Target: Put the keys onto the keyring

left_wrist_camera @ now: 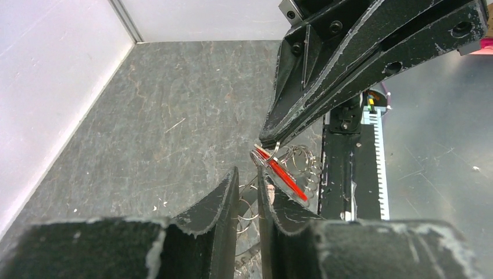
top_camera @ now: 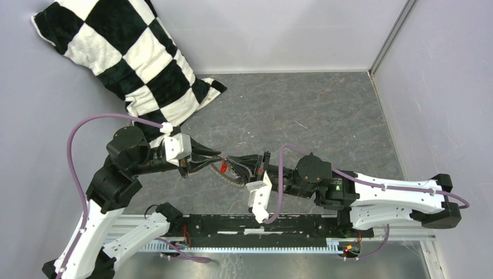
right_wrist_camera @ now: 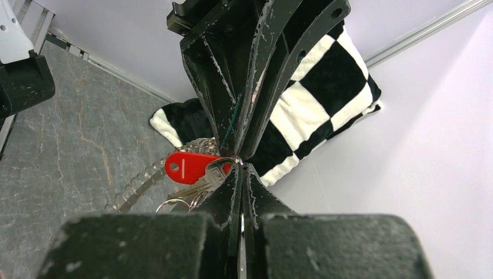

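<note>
The keys [right_wrist_camera: 192, 165], a red tag with a silvery blade, sit right at the tip of the right gripper [right_wrist_camera: 241, 171], whose jaws are clamped tight on the metal end. Nose to nose with it comes the left gripper [left_wrist_camera: 247, 172], just a slit between its fingers; whether they pinch any wire, I can't tell. The keyring [left_wrist_camera: 297, 160] bunches just behind and below the red tag. All of it hangs over the grey table [top_camera: 314, 110], with the chequered cushion [top_camera: 128, 58] off at the back left.

Left arm [top_camera: 110, 186] elbow bent, wrist pointing right | right arm [top_camera: 395, 200] folded back, wrist pointing left | left gripper [left_wrist_camera: 247, 183] narrowly parted | right gripper [right_wrist_camera: 241, 171] clamped tight | tips nose to nose
</note>
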Controlling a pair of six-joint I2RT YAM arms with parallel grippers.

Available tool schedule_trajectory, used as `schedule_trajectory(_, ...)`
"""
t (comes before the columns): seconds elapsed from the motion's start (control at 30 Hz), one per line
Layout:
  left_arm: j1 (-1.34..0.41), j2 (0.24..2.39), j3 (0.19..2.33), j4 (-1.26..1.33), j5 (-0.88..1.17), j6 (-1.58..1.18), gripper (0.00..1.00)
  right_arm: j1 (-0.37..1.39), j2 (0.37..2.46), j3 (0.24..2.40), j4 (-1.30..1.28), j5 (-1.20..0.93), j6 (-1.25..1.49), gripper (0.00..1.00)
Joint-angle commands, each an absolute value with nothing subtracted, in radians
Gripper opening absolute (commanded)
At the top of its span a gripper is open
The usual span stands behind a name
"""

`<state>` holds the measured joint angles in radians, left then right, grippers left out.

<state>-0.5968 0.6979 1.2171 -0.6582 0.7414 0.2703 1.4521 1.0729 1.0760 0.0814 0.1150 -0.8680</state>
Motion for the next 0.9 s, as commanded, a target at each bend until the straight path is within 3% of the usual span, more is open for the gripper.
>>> schedule_trajectory(0.0,-0.592,0.714,1.224,-0.641,0.794,0.233,0.25,1.446,1.066,1.129,0.153,0.138,-0.858,0.01)
schedule_trajectory(0.47,-0.593,0.722,1.195,-0.669,0.885,0.211,0.32,1.440,1.086,1.149,0.140,0.159,-0.853,0.01)
schedule_trajectory(0.87,-0.592,0.704,1.181,-0.667,0.785,0.218,0.32,1.440,1.101,1.160,0.140,0.167,-0.853,0.01)
